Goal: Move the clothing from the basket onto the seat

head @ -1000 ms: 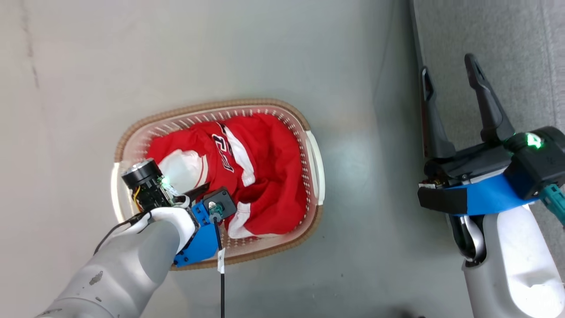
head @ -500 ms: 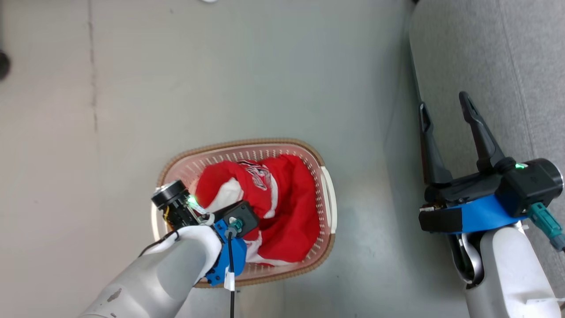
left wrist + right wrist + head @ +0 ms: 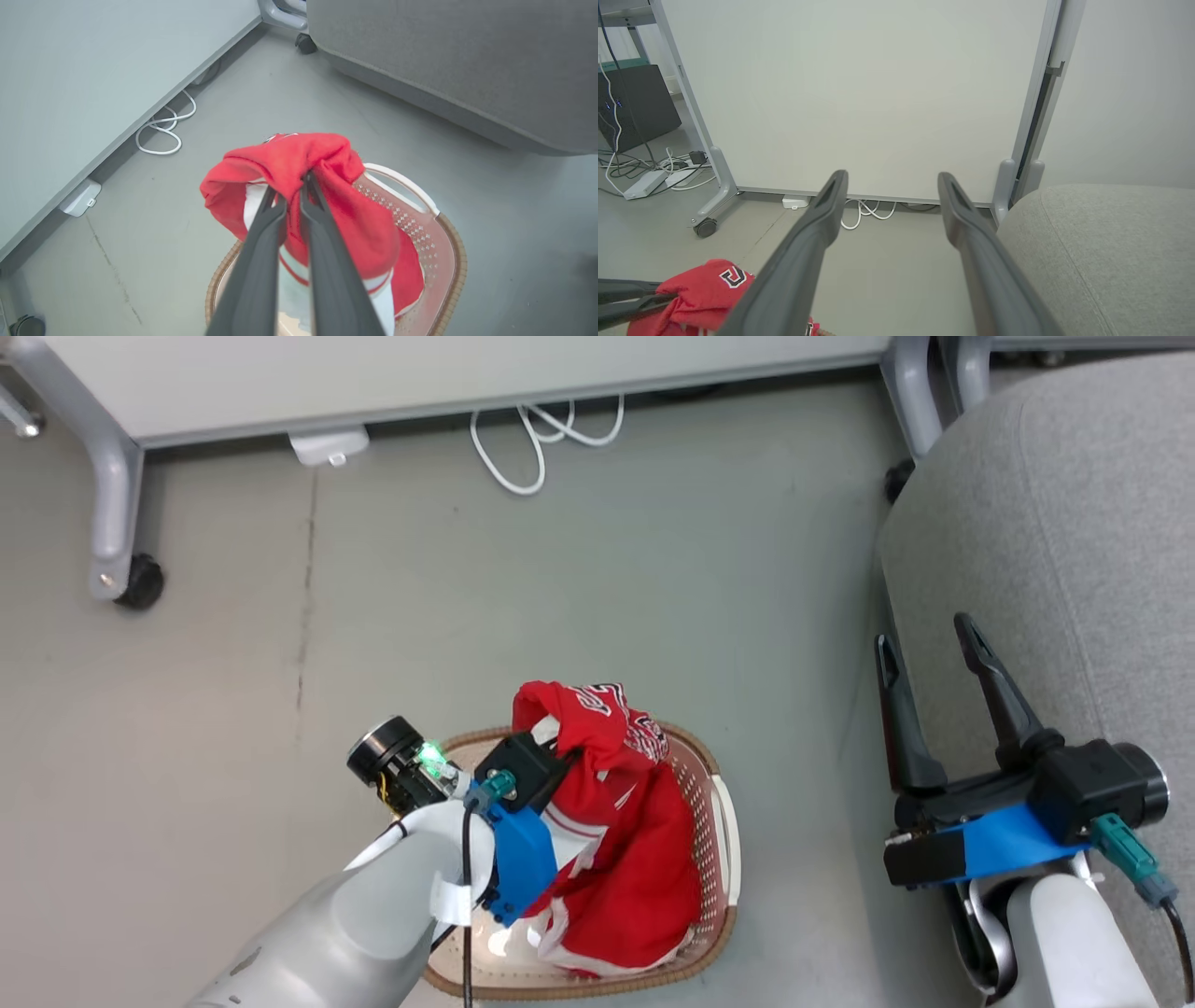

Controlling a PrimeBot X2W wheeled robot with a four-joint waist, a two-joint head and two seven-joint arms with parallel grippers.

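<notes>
At the left, the left end effector (image 3: pixel 292 186) is seen clenched on a fold of the clothing (image 3: pixel 285 154), with red cloth bunched over the tips of its two dark fingers. The gripped fold is held above the basket (image 3: pixel 727 835), while the rest of the red and white cloth hangs down into it, heaped toward its right side. Whether one garment or both are caught in the pinch cannot be told.

The step in hand is judged to be the lift-out. It would be done well if the fold were raised straight up until the trailing hem is clear of the brown rim. A sideways carry begun too soon is likely to drag cloth over the rim and tip or slide the light basket across the floor (image 3: pixel 653 569). A firm pinch is needed, since soft cloth gripped by a fold can slip under its own weight.

To the right, the right end effector (image 3: pixel 922 635) is seen released, fingers spread wide with nothing between them, just beside the edge of the seat (image 3: pixel 1074 523). The seat lies well to the right of the basket, so a high carry is called for. The cloth should be let go only once it is over the grey cushion, not its rounded edge.
</notes>
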